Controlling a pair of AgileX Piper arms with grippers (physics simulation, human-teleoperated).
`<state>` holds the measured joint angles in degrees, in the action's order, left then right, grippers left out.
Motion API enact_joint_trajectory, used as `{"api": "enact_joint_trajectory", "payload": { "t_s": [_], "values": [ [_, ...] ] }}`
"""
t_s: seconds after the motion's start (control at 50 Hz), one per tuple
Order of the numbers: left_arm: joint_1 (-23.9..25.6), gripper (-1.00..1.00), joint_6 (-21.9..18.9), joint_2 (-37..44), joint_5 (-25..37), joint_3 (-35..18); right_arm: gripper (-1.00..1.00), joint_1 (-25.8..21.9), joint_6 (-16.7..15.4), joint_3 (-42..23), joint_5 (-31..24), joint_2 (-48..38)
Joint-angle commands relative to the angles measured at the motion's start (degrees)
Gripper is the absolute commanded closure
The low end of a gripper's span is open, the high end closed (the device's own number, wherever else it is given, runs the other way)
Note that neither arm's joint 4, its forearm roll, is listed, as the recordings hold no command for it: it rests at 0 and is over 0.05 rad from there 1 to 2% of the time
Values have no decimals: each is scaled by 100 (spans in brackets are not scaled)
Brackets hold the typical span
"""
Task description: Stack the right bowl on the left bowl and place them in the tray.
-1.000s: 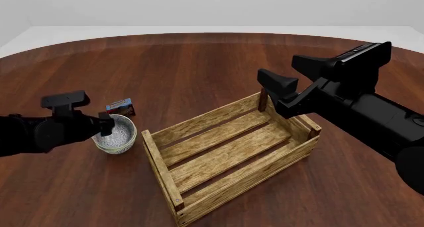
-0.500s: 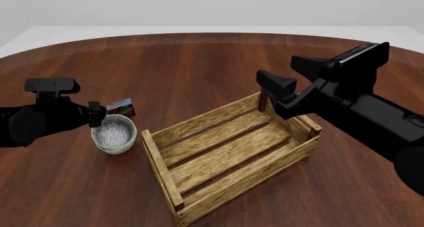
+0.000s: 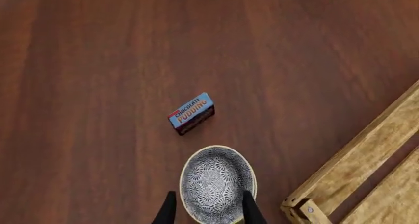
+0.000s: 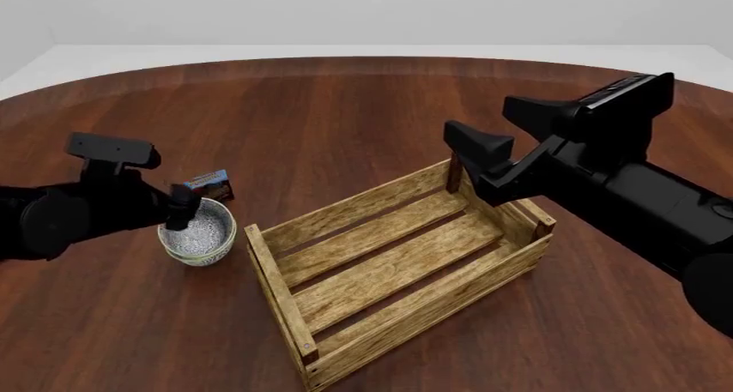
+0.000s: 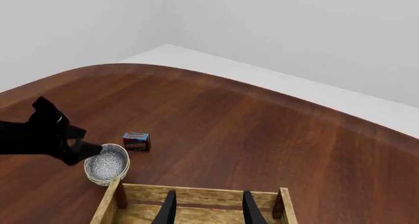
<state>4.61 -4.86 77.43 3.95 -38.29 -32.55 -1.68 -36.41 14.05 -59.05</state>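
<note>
The left hand (image 4: 181,214), matte black and blocky, hangs over the near-left rim of the bowls (image 4: 199,235), its fingers (image 3: 169,211) spread to either side of the rim, released and gripping nothing. The bowls look nested: a round pale outer wall with a grey, finely patterned inside, standing upright on the dark, glossy reddish-brown wood surface (image 4: 343,109). Just behind them lies a small rectangular red-blue box (image 4: 208,183), printed "chocolate pudding". To the right, close to the bowls but apart, sits the tray (image 4: 396,268), a large rectangular crate of light rough-grained slats with darker corner posts, set at an angle. The right hand (image 4: 481,160) hovers over its far right corner, fingers parted, holding nothing.
</note>
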Motion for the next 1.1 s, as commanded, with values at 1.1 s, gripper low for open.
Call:
{"api": "enact_joint_trajectory", "payload": {
  "t_s": [1.1],
  "values": [
    [561,-100,-124,1553,-944,63,-100,-4,-19,-5,-3,-19]
  ]
}}
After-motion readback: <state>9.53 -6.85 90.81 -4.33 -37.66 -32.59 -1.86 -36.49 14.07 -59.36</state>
